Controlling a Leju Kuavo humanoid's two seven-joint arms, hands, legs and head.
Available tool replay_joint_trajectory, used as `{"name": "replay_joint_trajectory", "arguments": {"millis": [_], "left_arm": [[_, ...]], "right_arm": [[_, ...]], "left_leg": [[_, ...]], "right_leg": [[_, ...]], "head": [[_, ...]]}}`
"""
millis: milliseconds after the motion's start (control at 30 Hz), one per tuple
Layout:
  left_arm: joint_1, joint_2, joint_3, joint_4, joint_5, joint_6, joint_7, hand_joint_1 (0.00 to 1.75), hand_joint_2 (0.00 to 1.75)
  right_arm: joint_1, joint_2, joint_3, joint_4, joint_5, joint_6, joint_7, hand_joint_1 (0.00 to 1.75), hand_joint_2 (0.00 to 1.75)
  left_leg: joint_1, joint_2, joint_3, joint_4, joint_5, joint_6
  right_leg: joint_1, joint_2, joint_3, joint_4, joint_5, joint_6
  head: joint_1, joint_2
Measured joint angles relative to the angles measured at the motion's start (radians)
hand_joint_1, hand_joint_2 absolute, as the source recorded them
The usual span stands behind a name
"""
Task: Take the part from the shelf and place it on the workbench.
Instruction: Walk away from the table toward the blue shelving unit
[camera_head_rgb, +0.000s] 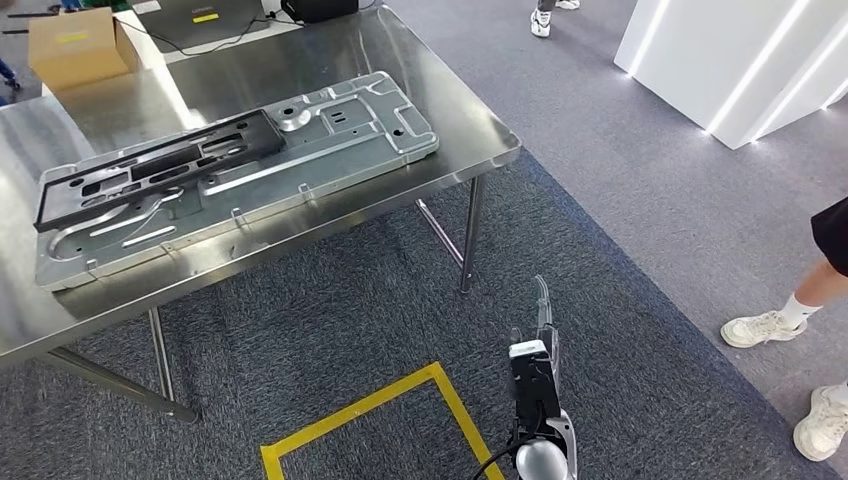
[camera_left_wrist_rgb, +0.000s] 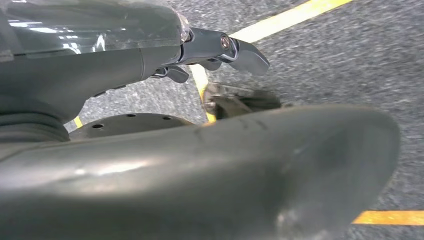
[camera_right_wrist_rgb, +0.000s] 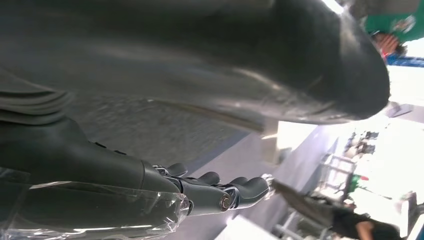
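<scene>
Lying flat across the steel workbench (camera_head_rgb: 470, 125) in the upper left of the head view, the part (camera_head_rgb: 240, 170) is a long pressed-metal panel, silver-grey with ribs and holes, running from lower left to upper right; a black perforated plate (camera_head_rgb: 160, 165) sits on its upper-left portion. No hand touches it. Behind the bench, at the top left of the frame, stands a cardboard box (camera_head_rgb: 72, 45), with a dark laptop-like device (camera_head_rgb: 205, 18) just right of it. Below the bench, yellow floor tape (camera_head_rgb: 370, 405) marks a corner on the grey carpet. At the bottom centre-right of the head view the right hand (camera_head_rgb: 542, 325) hangs above the carpet, fingers extended and holding nothing; its wrist view shows the dark fingers (camera_right_wrist_rgb: 235, 190) stretched out straight and empty. The left hand (camera_left_wrist_rgb: 215, 50) in its own wrist view also hangs over the carpet and tape, fingers loose and nothing in them. At the right edge, a person's legs in white trainers (camera_head_rgb: 765, 328) stand on the carpet; another white shoe (camera_head_rgb: 541, 22) is at the top.
</scene>
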Motion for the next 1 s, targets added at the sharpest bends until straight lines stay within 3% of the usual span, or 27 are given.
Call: {"name": "replay_joint_trajectory", "arguments": {"millis": [33, 100, 167, 233, 300, 333, 433, 467, 500, 533, 600, 667, 700, 767, 800, 833, 867, 933, 967, 1000], "left_arm": [[0.0, 0.0, -0.001, 0.0, -0.001, 0.0, 0.0, 0.0, 0.0], [-0.002, 0.002, -0.002, 0.0, -0.003, 0.0, 0.0, 0.0, 0.0], [-0.005, 0.003, -0.002, 0.0, -0.004, 0.0, 0.0, 0.0, 0.0], [-0.006, 0.004, -0.003, 0.0, -0.005, 0.0, 0.0, 0.0, 0.0], [-0.007, 0.003, -0.003, 0.0, -0.006, -0.001, 0.001, 0.0, 0.0], [-0.008, 0.003, -0.003, 0.0, -0.006, -0.001, 0.001, 0.0, 0.0], [-0.01, 0.003, -0.003, 0.0, -0.007, -0.002, 0.003, 0.0, 0.0], [-0.01, 0.003, -0.003, 0.0, -0.006, -0.002, 0.004, 0.0, 0.0], [-0.01, 0.003, -0.003, 0.0, -0.006, -0.002, 0.005, 0.0, 0.0], [-0.01, 0.003, -0.003, 0.0, -0.005, -0.001, 0.007, 0.0, 0.0], [-0.011, 0.003, -0.003, 0.0, -0.005, -0.001, 0.011, 0.0, 0.0], [-0.013, 0.003, -0.003, 0.0, -0.006, 0.0, 0.015, 0.0, 0.0], [-0.013, 0.003, -0.003, 0.0, -0.006, 0.0, 0.016, 0.0, 0.0], [-0.012, 0.003, -0.003, 0.0, -0.007, 0.0, 0.017, 0.0, 0.0], [-0.012, 0.003, -0.003, 0.0, -0.007, 0.0, 0.017, 0.0, 0.0], [-0.011, 0.003, -0.003, 0.0, -0.007, -0.001, 0.016, 0.0, 0.0], [-0.01, 0.003, -0.003, 0.0, -0.008, -0.002, 0.016, 0.0, 0.0], [-0.011, 0.003, -0.003, 0.0, -0.012, -0.003, 0.017, 0.0, 0.0], [-0.011, 0.003, -0.004, 0.0, -0.015, -0.003, 0.019, 0.0, 0.0], [-0.011, 0.003, -0.004, 0.0, -0.017, -0.003, 0.022, 0.0, 0.0]], "right_arm": [[0.004, 0.0, -0.005, 0.002, 0.0, 0.0, -0.002, 0.0, 0.0], [0.007, 0.0, -0.013, 0.003, 0.0, 0.0, -0.004, 0.0, 0.0], [0.009, 0.0, -0.018, 0.003, 0.0, 0.0, -0.007, 0.0, 0.0], [0.01, 0.0, -0.021, 0.004, 0.0, 0.0, -0.008, 0.0, 0.0], [0.012, -0.001, -0.026, 0.004, 0.0, 0.0, -0.008, 0.0, 0.0], [0.014, -0.001, -0.029, 0.004, -0.001, -0.001, -0.007, 0.0, 0.0], [0.017, -0.001, -0.034, 0.005, -0.001, -0.001, -0.005, 0.0, 0.0], [0.018, -0.001, -0.035, 0.005, -0.001, -0.001, -0.003, 0.0, 0.0], [0.018, -0.001, -0.035, 0.006, 0.0, -0.001, 0.0, 0.0, 0.0], [0.018, -0.001, -0.036, 0.007, 0.001, -0.001, 0.005, 0.0, 0.0], [0.015, -0.001, -0.037, 0.008, 0.006, -0.002, 0.014, 0.0, 0.0], [0.006, -0.001, -0.04, 0.009, 0.014, -0.002, 0.026, 0.0, 0.0], [0.001, -0.001, -0.042, 0.012, 0.019, -0.002, 0.034, 0.0, 0.0], [-0.007, -0.001, -0.053, 0.034, 0.024, 0.001, 0.054, 0.0, 0.0], [-0.012, -0.002, -0.062, 0.057, 0.022, 0.002, 0.062, 0.0, 0.0], [-0.018, -0.002, -0.073, 0.086, 0.016, 0.003, 0.067, 0.0, 0.0], [-0.027, -0.003, -0.085, 0.121, 0.006, 0.005, 0.069, 0.0, 0.0], [-0.05, -0.009, -0.118, 0.215, -0.026, 0.018, 0.08, 0.0, 0.0], [-0.064, -0.014, -0.141, 0.27, -0.04, 0.027, 0.09, 0.0, 0.0], [-0.077, -0.022, -0.167, 0.329, -0.05, 0.037, 0.103, 0.0, 0.0]], "left_leg": [[0.0, 0.0, 0.023, -0.012, 0.023, 0.0], [0.001, -0.006, 0.113, -0.131, 0.072, 0.005], [-0.002, -0.016, 0.197, -0.265, 0.074, 0.014], [-0.006, -0.02, 0.217, -0.31, 0.067, 0.024], [-0.005, -0.013, 0.201, -0.311, 0.088, 0.038], [-0.003, -0.009, 0.189, -0.313, 0.102, 0.046], [-0.004, -0.001, 0.144, -0.314, 0.142, 0.058], [-0.005, 0.001, 0.128, -0.313, 0.155, 0.057], [-0.006, 0.002, 0.111, -0.311, 0.168, 0.055], [-0.006, 0.002, 0.092, -0.309, 0.18, 0.053], [-0.007, 0.001, 0.058, -0.3, 0.202, 0.047], [-0.009, -0.001, 0.036, -0.291, 0.218, 0.038], [-0.009, -0.002, 0.031, -0.289, 0.227, 0.033], [-0.007, -0.002, 0.025, -0.291, 0.246, 0.019], [-0.004, -0.003, 0.02, -0.288, 0.244, 0.014], [-0.002, -0.004, 0.011, -0.273, 0.224, 0.009], [0.0, -0.005, -0.004, -0.239, 0.185, 0.006], [0.002, -0.005, -0.037, -0.121, 0.079, 0.003], [0.003, -0.005, -0.048, -0.058, 0.045, 0.002], [0.003, -0.005, -0.048, -0.013, 0.037, 0.002]], "right_leg": [[0.0, 0.006, -0.017, 0.004, 0.011, 0.002], [-0.001, 0.017, -0.047, 0.013, 0.031, 0.008], [0.0, 0.025, -0.065, 0.019, 0.05, 0.018], [0.0, 0.028, -0.071, 0.018, 0.07, 0.03], [-0.003, 0.03, -0.078, 0.019, 0.073, 0.041], [-0.004, 0.028, -0.087, 0.036, 0.046, 0.046], [-0.009, 0.023, -0.127, 0.19, -0.111, 0.061], [-0.011, 0.022, -0.134, 0.25, -0.137, 0.065], [-0.012, 0.022, -0.131, 0.291, -0.137, 0.068], [-0.012, 0.021, -0.114, 0.304, -0.116, 0.068], [-0.013, 0.021, -0.027, 0.227, -0.073, 0.064], [-0.008, 0.022, 0.089, 0.078, -0.092, 0.054], [-0.005, 0.022, 0.124, 0.025, -0.108, 0.048], [0.001, 0.021, 0.137, -0.014, -0.113, 0.033], [0.001, 0.019, 0.129, -0.016, -0.102, 0.025], [0.001, 0.016, 0.119, -0.018, -0.09, 0.016], [-0.001, 0.014, 0.106, -0.02, -0.077, 0.008], [0.001, 0.012, 0.074, -0.019, -0.05, 0.0], [0.002, 0.011, 0.056, -0.018, -0.036, 0.0], [0.003, 0.009, 0.037, -0.017, -0.023, 0.001]], "head": [[0.0, 0.0], [0.0, 0.0], [0.001, 0.0], [0.0, 0.0], [-0.002, 0.0], [-0.001, 0.0], [0.003, 0.0], [0.003, 0.0], [0.003, 0.0], [0.003, 0.0], [0.002, 0.0], [0.002, 0.0], [0.002, 0.0], [0.002, 0.0], [0.002, 0.0], [0.002, 0.0], [0.001, 0.0], [-0.001, 0.0], [-0.002, 0.0], [-0.002, 0.0]]}}
